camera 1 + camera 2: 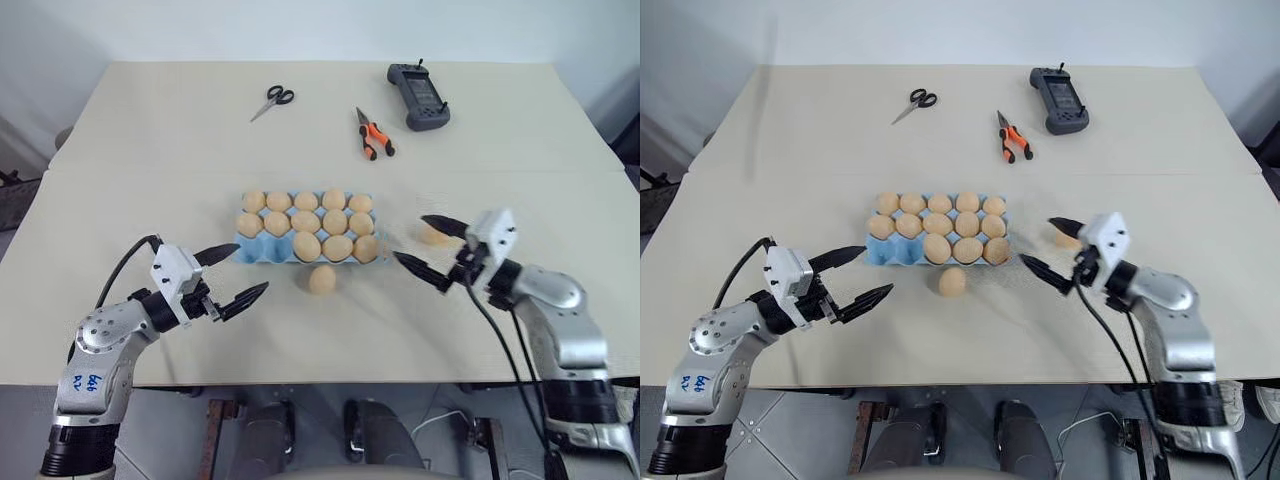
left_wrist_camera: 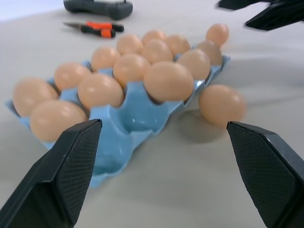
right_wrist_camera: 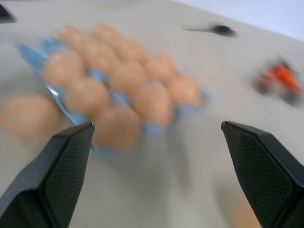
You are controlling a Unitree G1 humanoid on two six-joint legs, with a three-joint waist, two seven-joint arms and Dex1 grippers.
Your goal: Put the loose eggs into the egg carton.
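With carton (image 1: 262, 252) two cups short at near-left corner, two loose eggs still out: one (image 1: 322, 279) just in front of carton, other (image 1: 434, 235) right of carton, between right gripper (image 1: 432, 248) tips. Both claws wide open, empty, left gripper (image 1: 238, 272) front-left of carton. Risks: nudging round egg into roll, knocking seated eggs, only two cups for two eggs

The egg carton (image 1: 262, 252) sits mid-counter (image 1: 120, 200), nearly full of eggs. One loose egg (image 1: 322, 279) lies just before it, another (image 1: 433, 235) to its right. Behind lie scissors (image 1: 271, 101), pliers (image 1: 373, 134) and a remote control (image 1: 418, 96), left to right.
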